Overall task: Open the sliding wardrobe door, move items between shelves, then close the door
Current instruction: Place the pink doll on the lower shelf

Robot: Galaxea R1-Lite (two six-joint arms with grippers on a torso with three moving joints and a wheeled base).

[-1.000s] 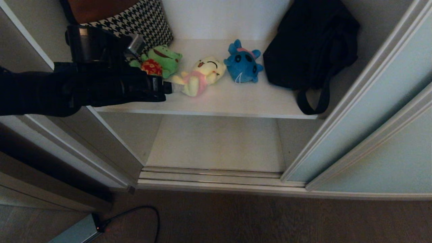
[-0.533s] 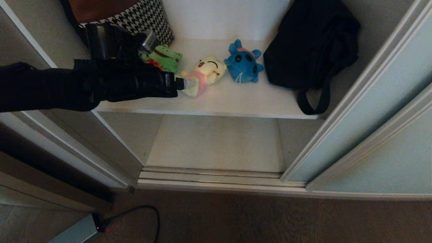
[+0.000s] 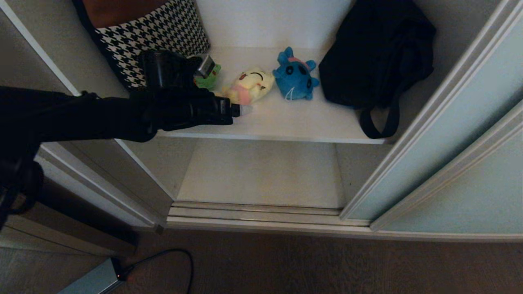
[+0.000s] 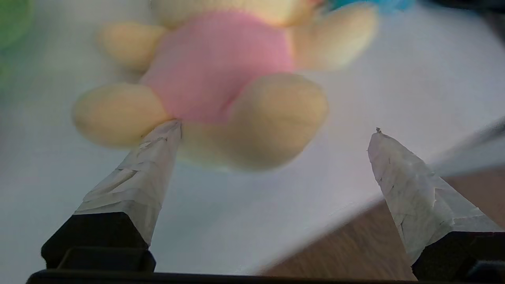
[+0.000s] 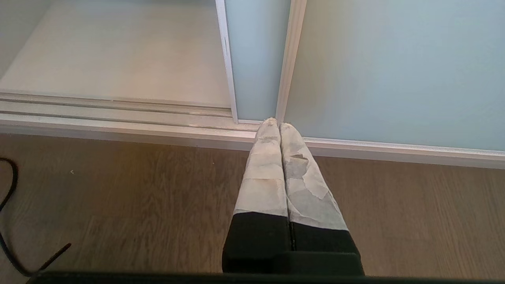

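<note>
The sliding wardrobe door (image 3: 457, 134) stands slid to the right, leaving the shelves exposed. On the upper shelf (image 3: 310, 118) lie a pale yellow plush with a pink middle (image 3: 249, 86) and a blue plush (image 3: 295, 77) to its right. My left gripper (image 3: 242, 109) reaches in from the left, open, low over the shelf's front part. In the left wrist view the yellow plush (image 4: 221, 67) fills the space just ahead of the left gripper (image 4: 277, 126), one taped fingertip (image 4: 165, 138) at its leg. The lower shelf (image 3: 261, 171) is bare. My right gripper (image 5: 275, 123) hangs shut above the floor by the door's bottom rail.
A green frog plush (image 3: 209, 76) lies behind my left wrist, mostly hidden. A houndstooth bag (image 3: 155, 28) stands at the back left and a black bag (image 3: 376, 53) at the back right, its strap over the shelf edge. A cable (image 3: 163, 257) lies on the wood floor.
My left arm has moved right and lower along the upper shelf, its open fingers now at the yellow plush's legs. It now covers most of the green frog. The yellow plush has moved a little.
</note>
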